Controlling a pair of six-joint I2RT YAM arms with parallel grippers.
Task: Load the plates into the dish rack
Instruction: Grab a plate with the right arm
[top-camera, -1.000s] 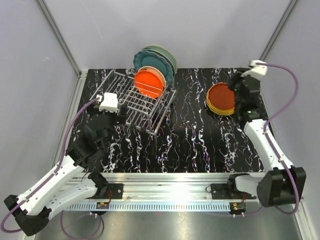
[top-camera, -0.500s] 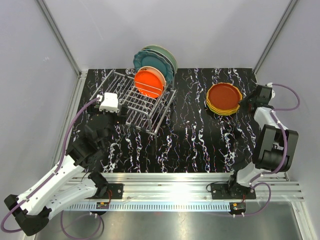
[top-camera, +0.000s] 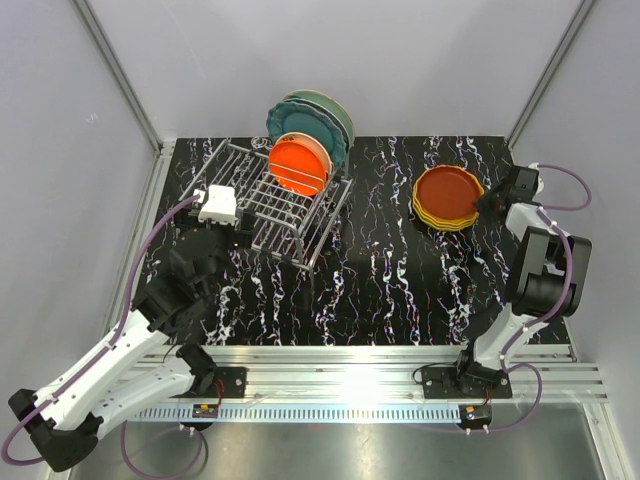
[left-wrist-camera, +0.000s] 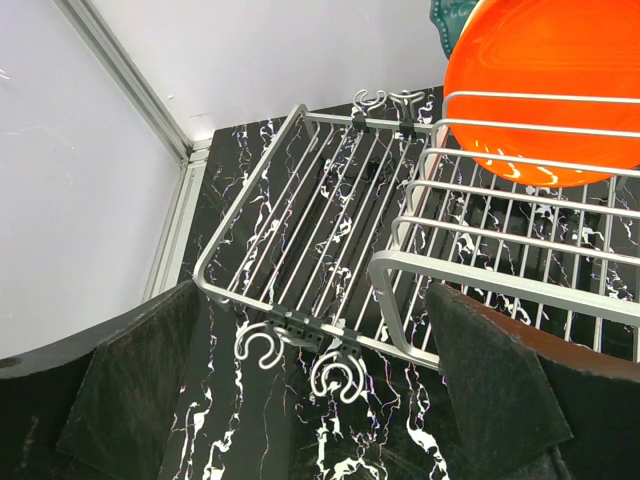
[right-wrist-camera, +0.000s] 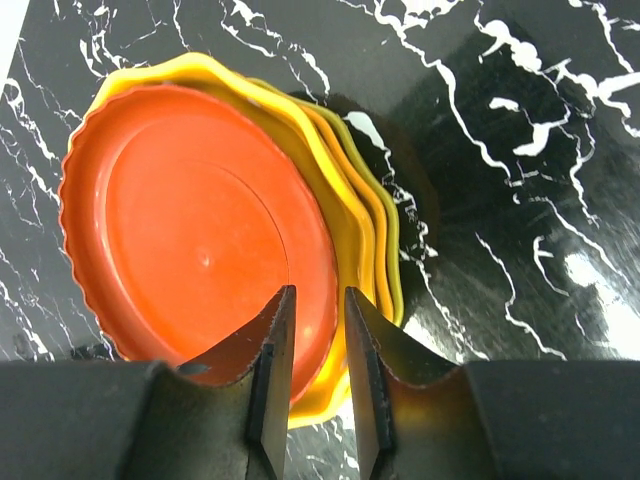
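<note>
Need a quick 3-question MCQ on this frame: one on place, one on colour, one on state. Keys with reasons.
1. Where is the flat stack of plates?
A) in the dish rack
B) on the right side of the table, at the right fingers
C) at the near edge by the left arm

2. What colour is the stack's top plate?
A) mint green
B) dark teal
C) red-orange

3. What state are the left fingers in?
A) wide apart, holding nothing
B) shut on a plate
C) shut on a rack bar

1 B: the stack lies flat, well right of the dish rack.
2 C: its face is red-orange in the right wrist view.
3 A: the rack shows through the wide gap between them.
</note>
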